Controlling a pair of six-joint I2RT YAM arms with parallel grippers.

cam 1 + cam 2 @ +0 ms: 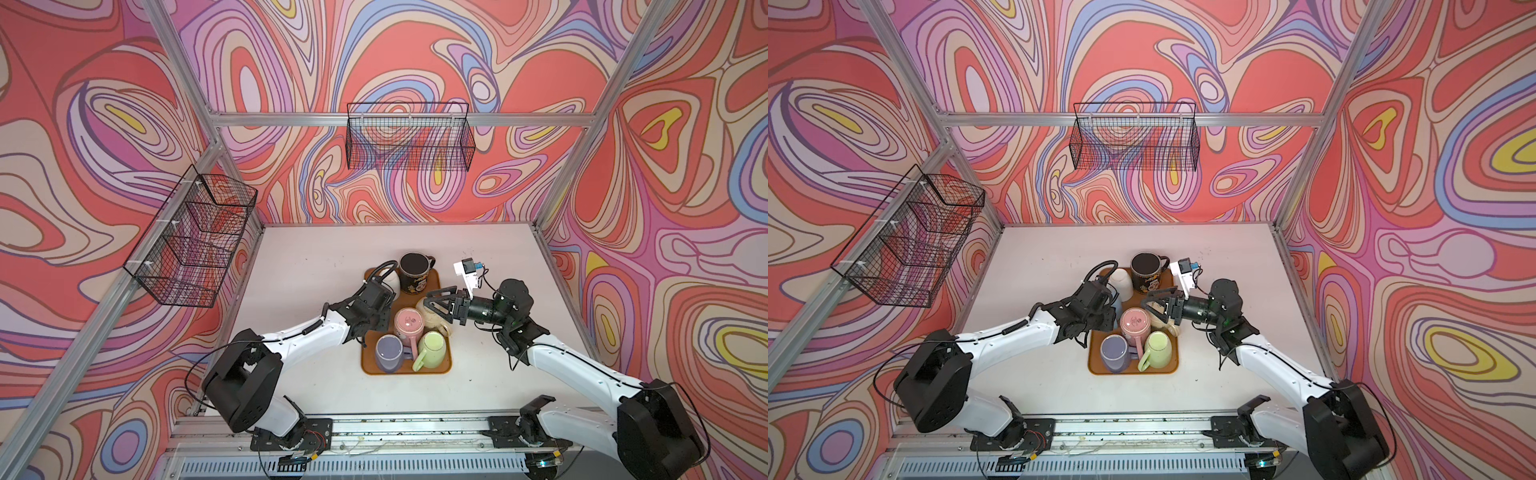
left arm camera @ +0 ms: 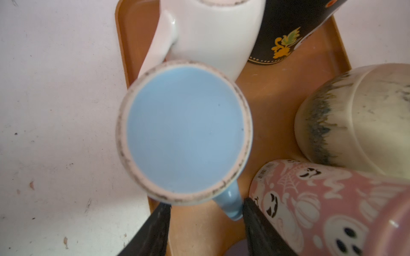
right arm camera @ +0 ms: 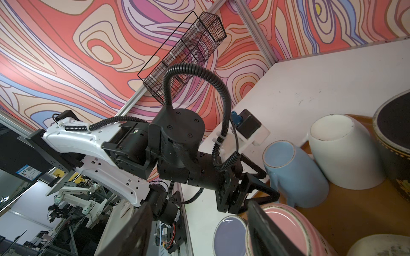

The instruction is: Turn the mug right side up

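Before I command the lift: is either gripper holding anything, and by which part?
Nothing is held. The left gripper stands open astride the handle of the upside-down blue mug, unclamped; the right gripper is open and empty.

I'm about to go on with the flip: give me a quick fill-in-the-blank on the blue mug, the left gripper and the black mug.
1. The blue mug on the tray stands with its ___ facing up.
2. The jaws of the left gripper flank that mug's ___.
3. The black mug stands with its opening facing ___.
Missing words: base; handle; up.
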